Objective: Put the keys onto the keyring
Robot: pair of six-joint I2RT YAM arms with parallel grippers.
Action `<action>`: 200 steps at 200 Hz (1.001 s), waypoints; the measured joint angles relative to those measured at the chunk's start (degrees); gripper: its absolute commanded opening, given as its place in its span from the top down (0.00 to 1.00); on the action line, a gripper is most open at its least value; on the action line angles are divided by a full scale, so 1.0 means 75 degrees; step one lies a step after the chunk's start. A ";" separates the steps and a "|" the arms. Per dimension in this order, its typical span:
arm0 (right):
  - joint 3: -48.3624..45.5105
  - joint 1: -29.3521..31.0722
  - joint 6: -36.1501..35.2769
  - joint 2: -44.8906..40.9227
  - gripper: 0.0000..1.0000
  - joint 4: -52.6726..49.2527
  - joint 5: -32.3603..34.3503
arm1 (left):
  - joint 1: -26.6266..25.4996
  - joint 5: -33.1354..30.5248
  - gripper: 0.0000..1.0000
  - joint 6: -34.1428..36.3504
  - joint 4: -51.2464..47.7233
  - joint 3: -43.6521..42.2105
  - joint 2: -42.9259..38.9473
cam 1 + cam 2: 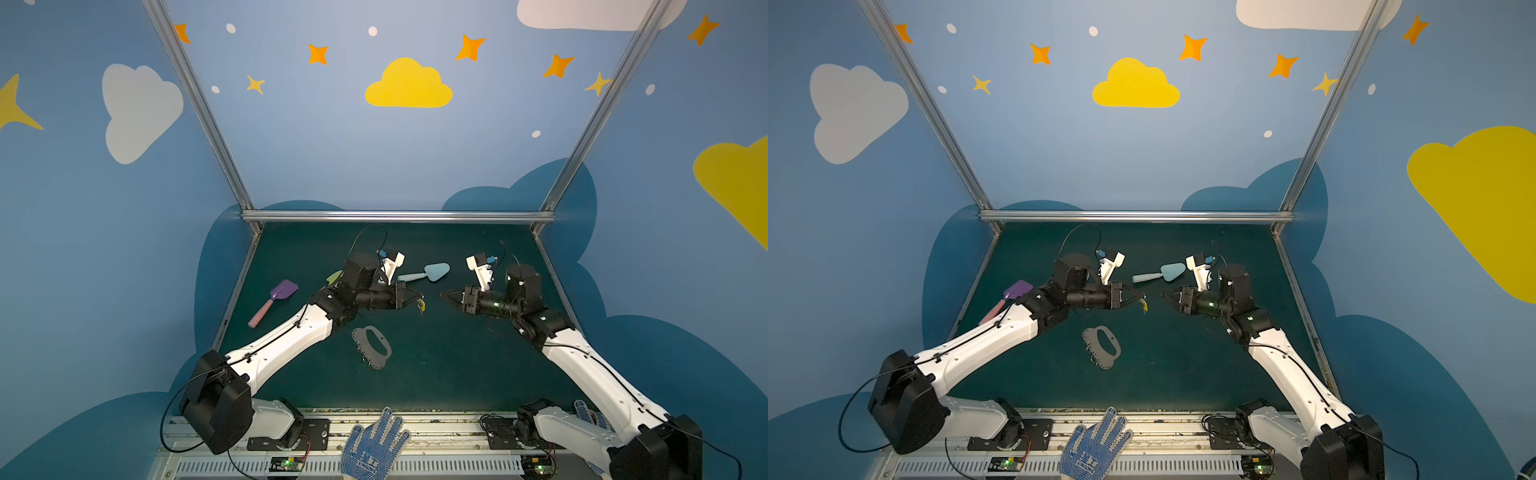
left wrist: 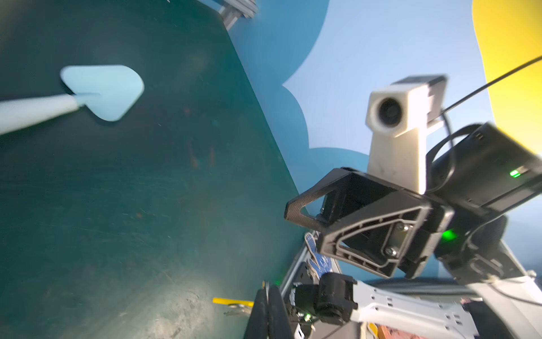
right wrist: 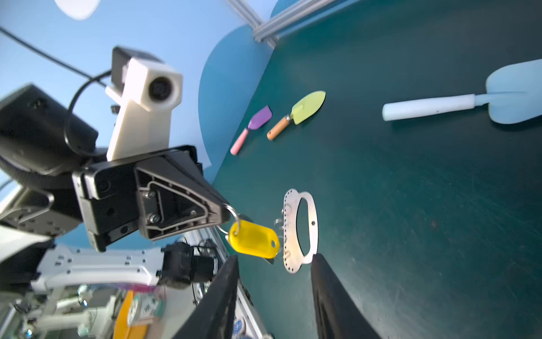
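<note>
The left gripper (image 3: 226, 212) is squeezed shut on the little metal ring (image 3: 236, 215) of the keys (image 3: 253, 239). We see this best in the right wrist view, where the yellow tag hangs from that ring, right by the tips. In both top views the keys (image 1: 421, 305) are only a small yellow bit, and the left wrist view shows just a thin edge of the tag (image 2: 233, 301).

The right gripper (image 1: 443, 295) sits at 3 o'clock from the keys, near but not touching. Its fingers (image 3: 322, 281) are apart and hold nothing.

The keyring (image 1: 363, 352) lies flat on the green table (image 1: 457, 365), at 7 o'clock from the left tips. The blue shovel (image 1: 434, 272) lies at 1 o'clock. We see the whole green shovel (image 3: 308, 107) in the right wrist view only.
</note>
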 measured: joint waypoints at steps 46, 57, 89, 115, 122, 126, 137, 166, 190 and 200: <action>-0.0219 -0.0108 0.0938 0.0685 0.74 0.1480 -0.0842 | 0.0041 -0.0472 0.92 -0.0087 0.0702 -0.0545 -0.0181; -0.0219 -0.0073 0.1119 0.0845 0.75 0.1859 -0.1099 | 0.0041 -0.0463 0.92 -0.0117 0.0898 -0.0705 -0.0294; -0.0219 0.0219 0.1399 0.1061 0.74 0.2588 -0.1510 | 0.0041 -0.0239 0.92 -0.0134 0.1868 -0.1072 -0.0612; -0.0216 0.0548 0.1457 0.1061 0.66 0.2961 -0.1699 | 0.0035 -0.0189 0.91 -0.0178 0.2553 -0.1405 -0.0886; -0.0213 0.0615 0.1440 0.1058 0.66 0.2990 -0.1708 | 0.0035 -0.0189 0.91 -0.0204 0.2713 -0.1472 -0.0947; -0.0213 0.0667 0.1448 0.1055 0.67 0.2993 -0.1708 | 0.0035 -0.0189 0.90 -0.0210 0.2771 -0.1501 -0.0970; -0.0213 0.0778 0.1413 0.1035 0.65 0.2990 -0.1711 | 0.0035 -0.0189 0.90 -0.0233 0.2973 -0.1565 -0.1020; -0.0169 0.0982 0.1253 0.1017 0.65 0.2917 -0.1699 | 0.0000 -0.0181 0.90 -0.0233 0.3418 -0.1667 -0.1046; -0.0169 0.1035 0.1218 0.0950 0.65 0.2873 -0.1536 | -0.0044 -0.0114 0.90 -0.0236 0.3602 -0.1716 -0.1040; -0.0189 0.1035 0.1221 0.0848 0.66 0.2879 -0.1408 | -0.0061 -0.0093 0.90 -0.0236 0.3634 -0.1719 -0.1037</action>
